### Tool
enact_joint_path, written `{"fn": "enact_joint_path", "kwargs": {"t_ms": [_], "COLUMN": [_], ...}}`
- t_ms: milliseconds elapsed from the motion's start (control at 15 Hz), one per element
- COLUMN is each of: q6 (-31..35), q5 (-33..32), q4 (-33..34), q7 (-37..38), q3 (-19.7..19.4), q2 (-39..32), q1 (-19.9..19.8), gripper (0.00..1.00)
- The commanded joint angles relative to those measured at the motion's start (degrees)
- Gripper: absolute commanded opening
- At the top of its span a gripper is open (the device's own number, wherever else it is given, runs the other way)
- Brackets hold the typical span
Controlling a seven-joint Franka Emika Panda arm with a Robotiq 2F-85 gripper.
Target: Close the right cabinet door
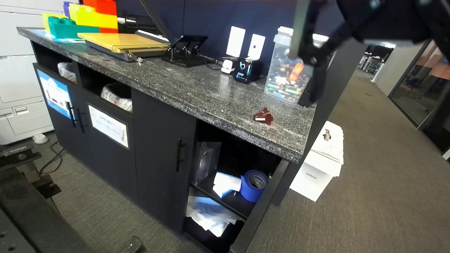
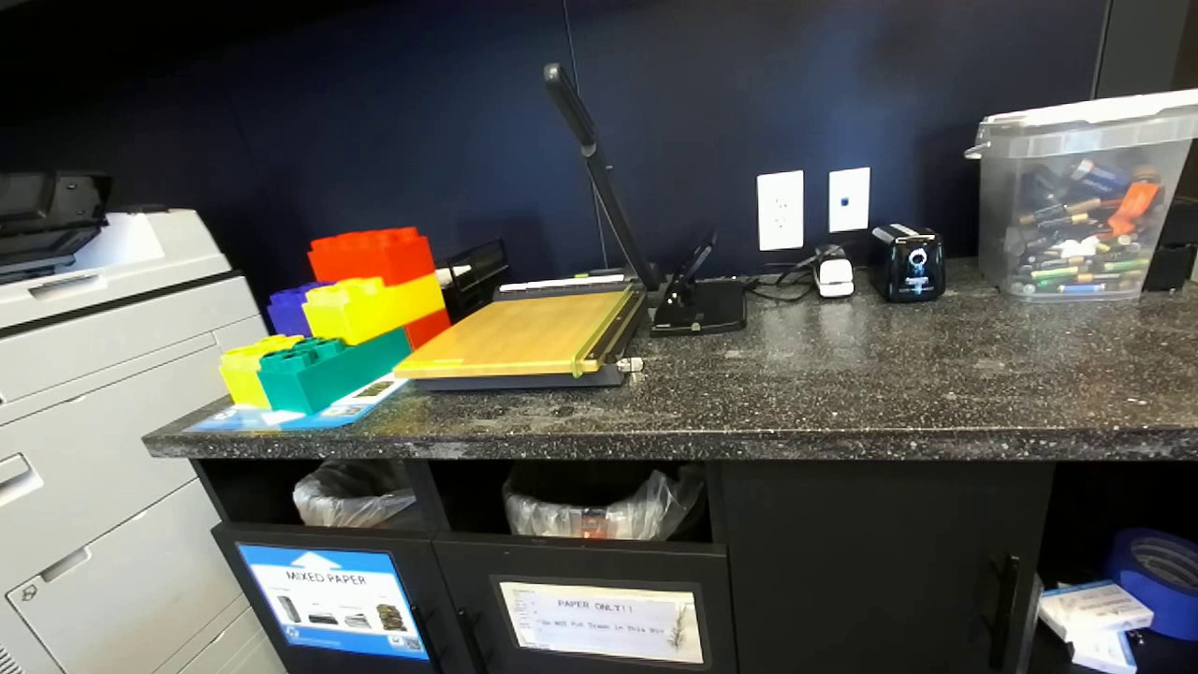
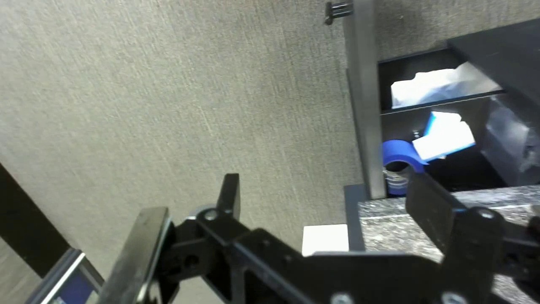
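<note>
Currently, the right cabinet door (image 1: 261,207) is found open below the desk (image 1: 197,89), jutting out past its front; the claw (image 3: 306,190) is seen spread wide, higher than the desk.

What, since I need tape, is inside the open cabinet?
On the shelf: a blue tape roll, white packaging, a transparent item. Below: crumpled white material, hiding whatever lies beneath. Deeper in is too dark to tell.
</note>
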State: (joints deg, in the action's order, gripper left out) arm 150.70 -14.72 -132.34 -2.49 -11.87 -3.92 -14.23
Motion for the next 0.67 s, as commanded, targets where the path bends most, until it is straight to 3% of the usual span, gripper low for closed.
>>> {"fn": "enact_joint_path", "kwargs": {"t_ms": [0, 200, 600], "q6": [3.01, 3.62, 0.63], "q5": [-4.27, -2.97, -0.34], "q4": [12.05, 21.66, 40.88], "q7": [8.73, 12.35, 14.83], "q3": [-3.49, -6.09, -7.05], "q2": [-15.14, -26.82, -48.84], "q1": [0.33, 1.75, 3.30], "gripper": [1.00, 1.00, 1.00]}}
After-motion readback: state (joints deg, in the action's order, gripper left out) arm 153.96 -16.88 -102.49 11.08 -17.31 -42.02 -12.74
